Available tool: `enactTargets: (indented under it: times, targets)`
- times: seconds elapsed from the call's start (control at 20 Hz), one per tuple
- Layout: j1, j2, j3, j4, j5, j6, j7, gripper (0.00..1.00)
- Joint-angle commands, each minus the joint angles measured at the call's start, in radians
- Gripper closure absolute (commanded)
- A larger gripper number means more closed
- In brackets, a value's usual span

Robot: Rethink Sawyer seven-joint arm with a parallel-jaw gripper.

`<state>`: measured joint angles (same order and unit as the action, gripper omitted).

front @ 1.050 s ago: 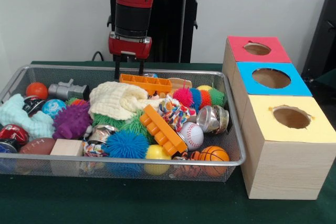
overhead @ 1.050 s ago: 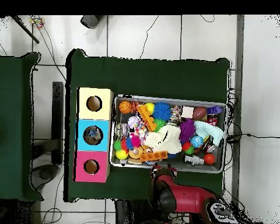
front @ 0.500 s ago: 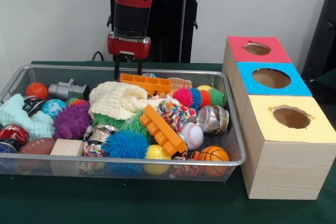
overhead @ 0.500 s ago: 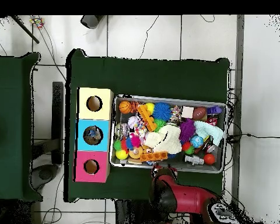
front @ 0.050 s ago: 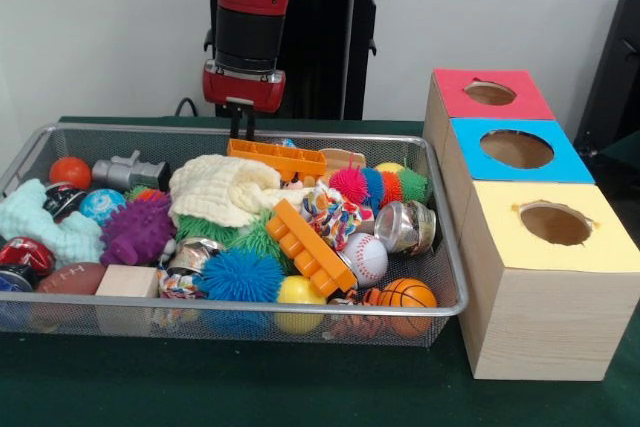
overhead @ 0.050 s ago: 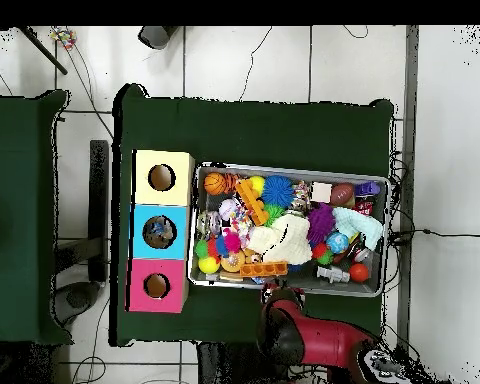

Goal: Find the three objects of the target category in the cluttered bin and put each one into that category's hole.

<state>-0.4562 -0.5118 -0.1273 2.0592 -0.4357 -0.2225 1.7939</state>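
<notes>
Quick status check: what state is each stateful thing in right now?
pincer: shut, empty, above the bin's far edge.
bin: full of clutter.
red box: hole uncovered.
blue box: hole uncovered, something inside in the overhead view.
yellow box: hole uncovered.

A plain white wall point(front @ 0.050 s ago: 90, 37) backs the green-clothed tabletop point(front @ 0.050 s ago: 250, 387). From overhead, pale floor tiles point(overhead @ 0.050 s ago: 244, 60) with trailing cables point(overhead @ 0.050 s ago: 429, 234) surround it; a second green table point(overhead @ 0.050 s ago: 19, 215) stands at nine o'clock.
</notes>
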Motion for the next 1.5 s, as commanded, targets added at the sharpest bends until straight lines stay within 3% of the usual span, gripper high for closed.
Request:
enactTargets:
  times: [0.05,0.35,0.4,0.7,1.05,1.5]
  targets:
    - [-0.032,0.037,0.083,0.004,0.037,-0.038,0.200,1.00]
    - [-0.032,0.041,0.067,0.014,0.032,-0.063,0.198,1.00]
    - [-0.031,0.040,0.067,0.015,0.028,-0.055,0.187,0.00]
    - [-0.048,0.055,0.079,0.024,0.018,-0.079,0.191,0.00]
    - [-0.040,0.020,0.108,0.030,0.030,-0.048,0.190,0.00]
    - [0.080,0.040,0.128,-0.045,0.150,0.005,0.209,0.00]
